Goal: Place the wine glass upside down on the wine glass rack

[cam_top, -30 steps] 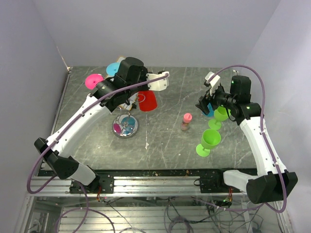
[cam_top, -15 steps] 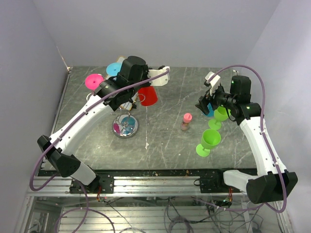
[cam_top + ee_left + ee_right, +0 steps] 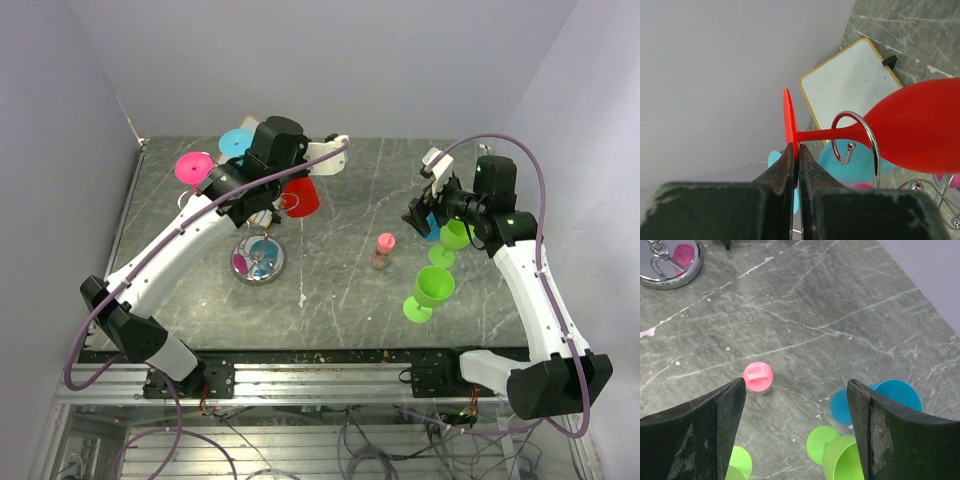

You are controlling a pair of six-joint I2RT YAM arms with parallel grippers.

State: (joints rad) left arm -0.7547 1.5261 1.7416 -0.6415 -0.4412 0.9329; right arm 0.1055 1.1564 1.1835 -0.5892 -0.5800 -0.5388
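Note:
A red wine glass (image 3: pixel 920 130) hangs upside down in the air, its stem (image 3: pixel 822 134) roughly upright. My left gripper (image 3: pixel 796 155) is shut on the rim of its round foot (image 3: pixel 788 117). A curled silver hook (image 3: pixel 860 137) of the wine glass rack loops just in front of the stem where it joins the bowl. In the top view the red glass (image 3: pixel 302 197) hangs above and right of the rack's shiny disc base (image 3: pixel 259 260), with the left gripper (image 3: pixel 283 188) beside it. My right gripper (image 3: pixel 796 390) is open and empty over the table at the right (image 3: pixel 420 215).
A pink foot (image 3: pixel 194 166) and a cyan foot (image 3: pixel 238 141) show at the rack's far side. A white board with a yellow frame (image 3: pixel 850 85) lies behind the rack. Two green glasses (image 3: pixel 432 290) (image 3: pixel 455 237), a blue glass (image 3: pixel 900 397) and a pink-capped bottle (image 3: pixel 384 250) stand near the right gripper.
My left gripper has carried the red glass a little back, closer to the rack's hooks. The right arm has not moved.

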